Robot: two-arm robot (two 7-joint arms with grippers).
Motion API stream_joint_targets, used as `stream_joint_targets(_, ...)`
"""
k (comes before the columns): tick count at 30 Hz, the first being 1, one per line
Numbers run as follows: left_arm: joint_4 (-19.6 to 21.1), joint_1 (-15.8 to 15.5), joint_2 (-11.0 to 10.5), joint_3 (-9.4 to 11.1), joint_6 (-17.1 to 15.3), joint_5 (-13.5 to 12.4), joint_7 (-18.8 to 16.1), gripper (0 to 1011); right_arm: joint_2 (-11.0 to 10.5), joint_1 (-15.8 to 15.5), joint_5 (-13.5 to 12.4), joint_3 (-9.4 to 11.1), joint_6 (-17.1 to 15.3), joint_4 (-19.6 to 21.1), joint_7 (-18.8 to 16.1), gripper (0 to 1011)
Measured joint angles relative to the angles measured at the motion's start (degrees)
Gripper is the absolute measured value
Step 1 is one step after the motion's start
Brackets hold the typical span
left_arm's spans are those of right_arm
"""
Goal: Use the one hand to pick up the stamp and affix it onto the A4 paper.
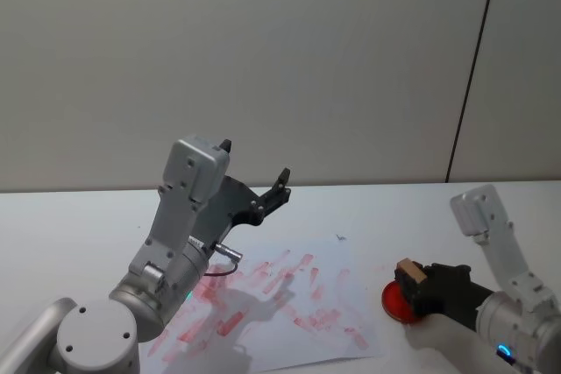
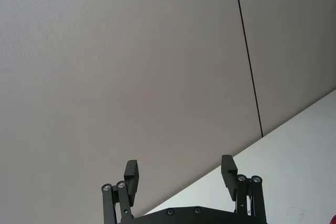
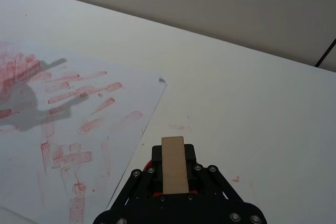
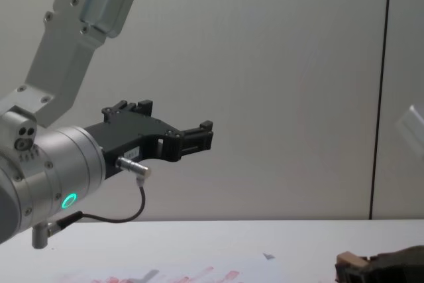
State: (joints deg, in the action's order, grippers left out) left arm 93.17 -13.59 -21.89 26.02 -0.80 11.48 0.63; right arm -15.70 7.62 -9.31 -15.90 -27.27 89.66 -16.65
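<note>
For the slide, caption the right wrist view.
Right gripper holding the stamp above the table, beside the red-smeared paper.

We see a white table (image 1: 79, 216) running the width of the head view; on it, toward the right, lies a round red ink pad (image 1: 394, 302). Behind stands a plain grey wall (image 1: 263, 59); a thin dark seam (image 1: 473, 67) runs down it at right.

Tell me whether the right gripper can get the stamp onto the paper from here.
Probably yes. The right gripper grips the stamp beside the A4 paper, nothing between them; the left gripper hangs raised above the sheet.
</note>
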Motion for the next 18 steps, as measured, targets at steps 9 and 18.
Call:
stream_joint_targets(9,0.0,0.0,0.0,0.0,0.0,0.0,0.0,1001,1.2,1.2,1.6,-0.8,0.2,-2.6,0.3,220)
stream_joint_targets(18,0.0,0.0,0.0,0.0,0.0,0.0,0.0,1001,1.8,1.8,2.4,-1.2,0.5,-3.8,0.5,320)
